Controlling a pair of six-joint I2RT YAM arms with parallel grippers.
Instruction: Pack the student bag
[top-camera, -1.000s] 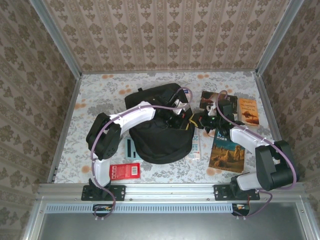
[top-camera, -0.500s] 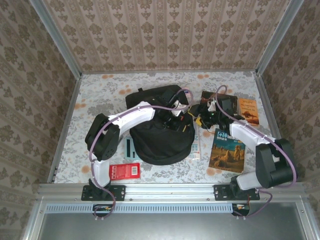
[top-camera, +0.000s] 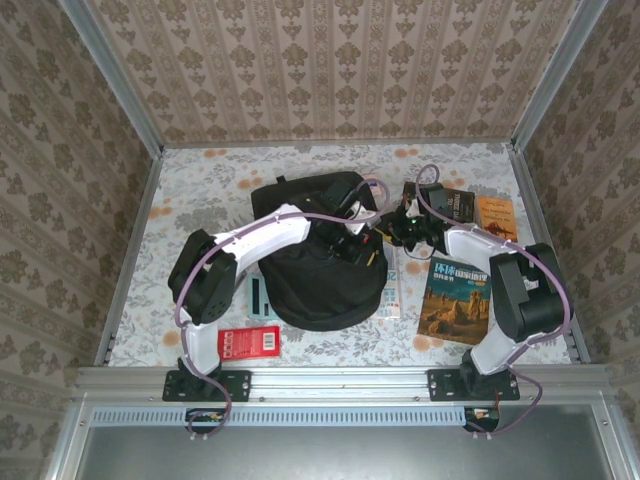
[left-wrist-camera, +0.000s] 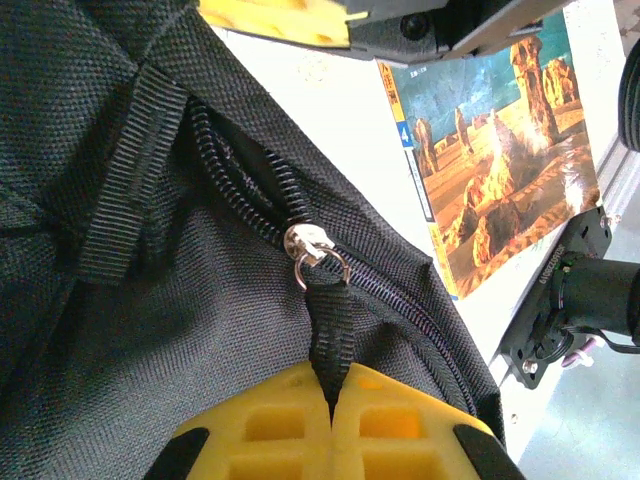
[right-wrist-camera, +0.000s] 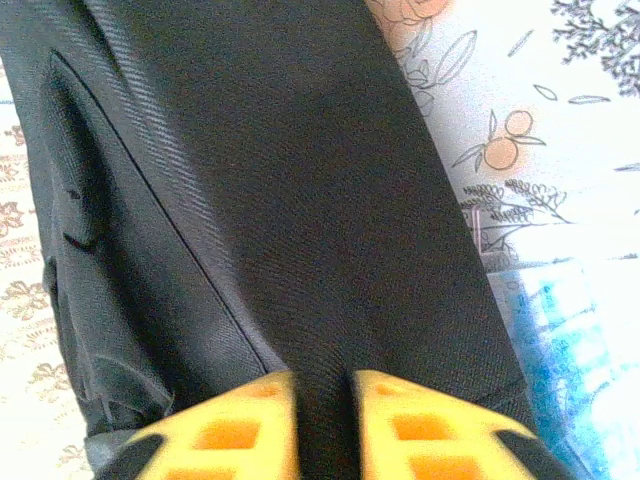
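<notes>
The student bag (top-camera: 320, 285) lies in the middle of the table (top-camera: 200, 180), between the two arms. A desert-cover book (top-camera: 455, 300) lies just beside it on the right.

The left gripper (left-wrist-camera: 332, 395) has its yellow fingers pressed together on the black webbing pull tab (left-wrist-camera: 330, 320), which hangs from the metal slider (left-wrist-camera: 305, 243). The right gripper (right-wrist-camera: 322, 400) pinches a fold of the bag's black fabric at its right flank.

The step in hand looks like working the zip. To do it well, the left arm should draw the tab along the line of the teeth, not up or sideways (a skewed pull tends to jam a slider on a curved track). The right arm should hold its fold taut against that pull, so the soft cloth does not bunch.

Seen from above, the bag's long axis runs roughly far to near, its rounded end towards the arm bases.
</notes>
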